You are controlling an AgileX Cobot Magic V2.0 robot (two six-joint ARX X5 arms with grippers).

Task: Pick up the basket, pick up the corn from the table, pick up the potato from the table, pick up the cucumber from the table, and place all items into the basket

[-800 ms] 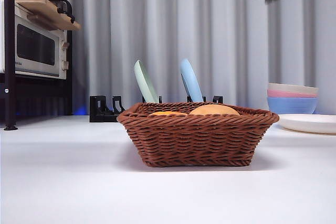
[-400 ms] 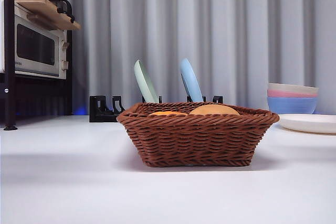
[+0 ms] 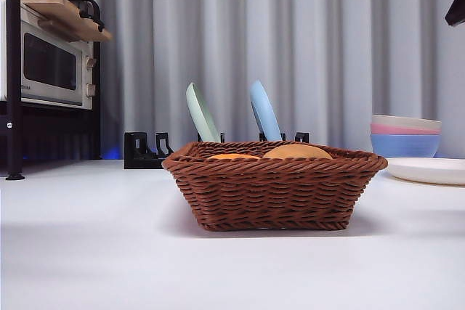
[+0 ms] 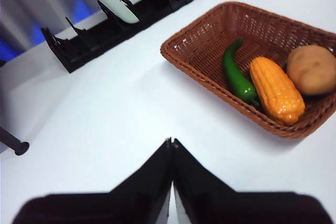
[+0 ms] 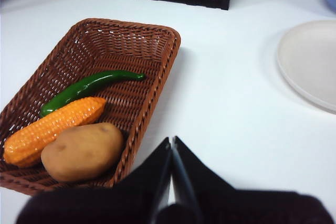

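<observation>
Inside the basket (image 5: 152, 77) on the desk (image 3: 87, 252), cucumber (image 5: 86, 88), corn (image 5: 52, 128) and potato (image 5: 81, 151) are lying together; your left hand (image 4: 171, 150) and right hand (image 5: 171, 150) are hovering pressed together, empty.

Brown woven basket (image 5: 157, 77); glossy dark-green cucumber (image 5: 86, 88); orange bumpy-kerneled corn (image 5: 52, 127); tan potato (image 5: 81, 151); plain white table (image 5: 226, 103).

left tool (image 4: 171, 145) closed, right tool (image 5: 171, 145) closed
</observation>
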